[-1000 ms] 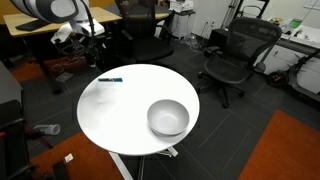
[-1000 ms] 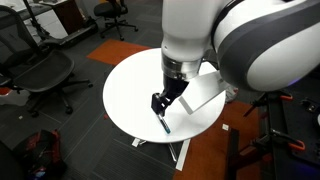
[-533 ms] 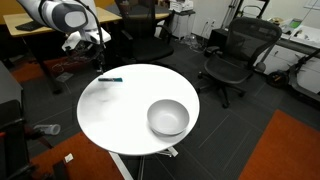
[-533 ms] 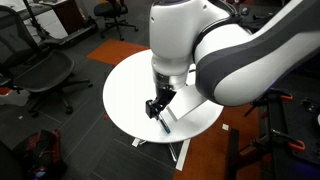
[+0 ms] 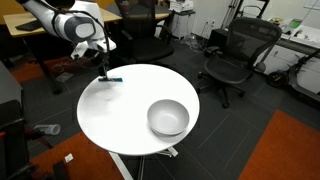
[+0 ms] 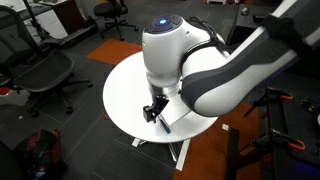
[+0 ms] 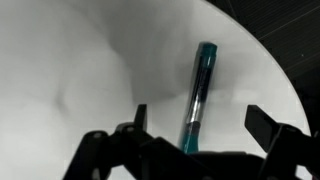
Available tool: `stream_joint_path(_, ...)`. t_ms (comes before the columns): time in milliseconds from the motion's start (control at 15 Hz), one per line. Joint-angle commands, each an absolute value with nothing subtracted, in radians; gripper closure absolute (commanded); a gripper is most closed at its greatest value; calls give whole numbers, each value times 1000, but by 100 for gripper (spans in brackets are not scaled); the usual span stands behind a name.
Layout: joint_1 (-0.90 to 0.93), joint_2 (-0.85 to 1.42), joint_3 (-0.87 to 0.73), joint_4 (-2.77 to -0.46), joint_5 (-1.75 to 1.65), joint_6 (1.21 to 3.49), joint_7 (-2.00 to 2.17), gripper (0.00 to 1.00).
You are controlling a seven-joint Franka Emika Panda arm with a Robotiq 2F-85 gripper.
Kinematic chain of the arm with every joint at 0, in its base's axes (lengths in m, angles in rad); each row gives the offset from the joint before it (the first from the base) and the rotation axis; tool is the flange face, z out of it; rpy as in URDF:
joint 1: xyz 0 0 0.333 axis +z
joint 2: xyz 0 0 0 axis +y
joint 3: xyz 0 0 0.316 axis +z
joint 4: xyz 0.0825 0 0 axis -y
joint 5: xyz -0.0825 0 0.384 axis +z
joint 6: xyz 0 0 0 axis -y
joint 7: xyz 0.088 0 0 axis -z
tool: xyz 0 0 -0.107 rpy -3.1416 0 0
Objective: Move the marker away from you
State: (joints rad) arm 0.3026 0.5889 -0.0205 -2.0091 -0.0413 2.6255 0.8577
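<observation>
Bare white tabletop (image 5: 115, 120) lies open all round the marker (image 7: 197, 95) — room to pass on either side. One obstacle, the white bowl (image 5: 168, 117), stands well apart; an office chair (image 5: 235, 50) stands beyond the rim.

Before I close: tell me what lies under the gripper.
The marker, flat on the white table, below the open gripper. The gripper's body covers the marker's lower end.

Bulky glossy white arm (image 6: 195, 75) shells, dark joint seams, small blue light (image 6: 165, 20), black fingers (image 7: 268, 130).

Glossy teal plastic marker (image 7: 196, 95), smooth matt white table (image 7: 80, 55), matt white bowl (image 5: 168, 118)
</observation>
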Motion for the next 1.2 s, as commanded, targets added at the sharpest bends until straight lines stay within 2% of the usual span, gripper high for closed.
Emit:
stream_joint_path(0,332,633,-48,-1962,-37,2635,889,0)
stream_joint_path(200,334,654,-51,-1942,-32,2632,886,0)
stream_joint_path(333,335,663,-56,-1933,-32,2632,886,26)
stream_joint_path(933,328,683,-59,-1915,-19,2630,877,95)
stream_joint_path(1000,328,685,-60,-1913,-19,2629,877,100)
stream_joint_path(1133,327,685,-59,-1913,-18,2626,876,96)
